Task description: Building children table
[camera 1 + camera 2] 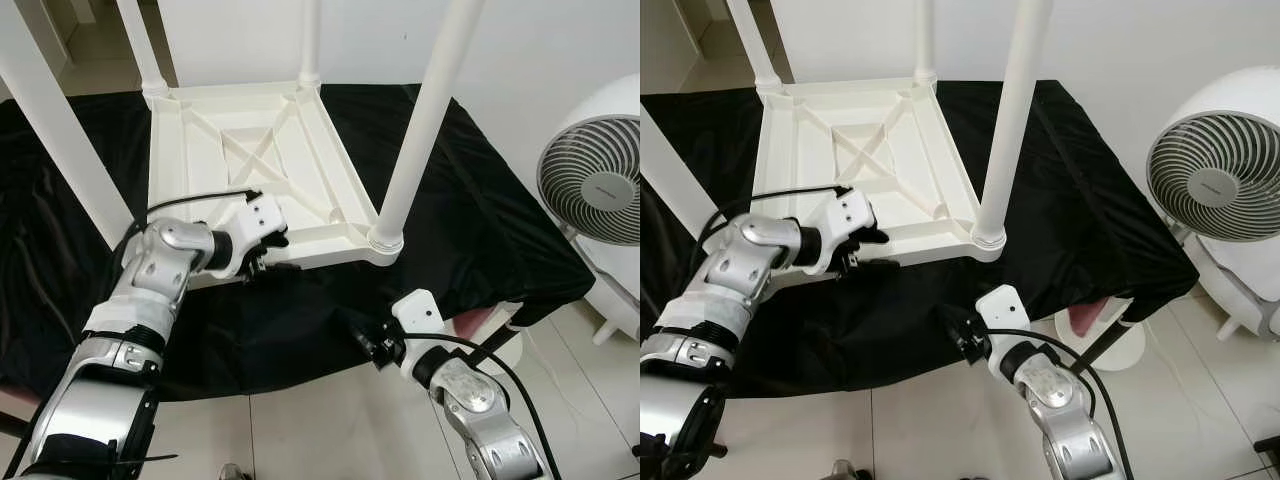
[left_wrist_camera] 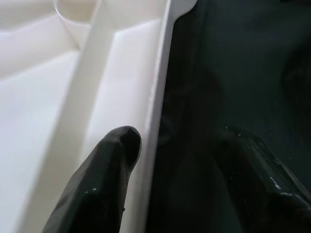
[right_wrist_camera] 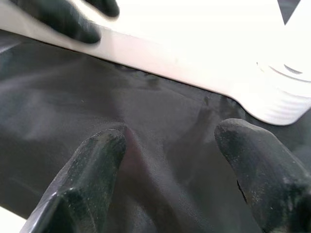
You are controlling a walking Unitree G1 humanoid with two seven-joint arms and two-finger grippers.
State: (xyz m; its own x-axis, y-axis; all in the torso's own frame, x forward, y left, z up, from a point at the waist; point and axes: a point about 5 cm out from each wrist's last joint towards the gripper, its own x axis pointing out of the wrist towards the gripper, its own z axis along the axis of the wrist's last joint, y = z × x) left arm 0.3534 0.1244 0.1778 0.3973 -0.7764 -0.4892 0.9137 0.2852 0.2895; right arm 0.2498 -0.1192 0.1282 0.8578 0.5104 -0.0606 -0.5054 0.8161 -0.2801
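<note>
Both fingers [image 2: 104, 184] astride tabletop [image 2: 53, 92] rim — close-up.

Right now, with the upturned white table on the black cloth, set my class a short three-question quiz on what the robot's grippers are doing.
1. True or false: the left gripper straddles the near rim of the white tabletop, one finger inside the rim and one outside.
2. Which best describes the right gripper? A) shut on a leg B) open, over the black cloth just short of the tabletop's near edge C) resting on the fan
3. Fill in: the table leg nearest the right gripper stands in the tabletop's near ____ corner, by the robot's sides.

Key: 1 true; 2 B; 3 right.
</note>
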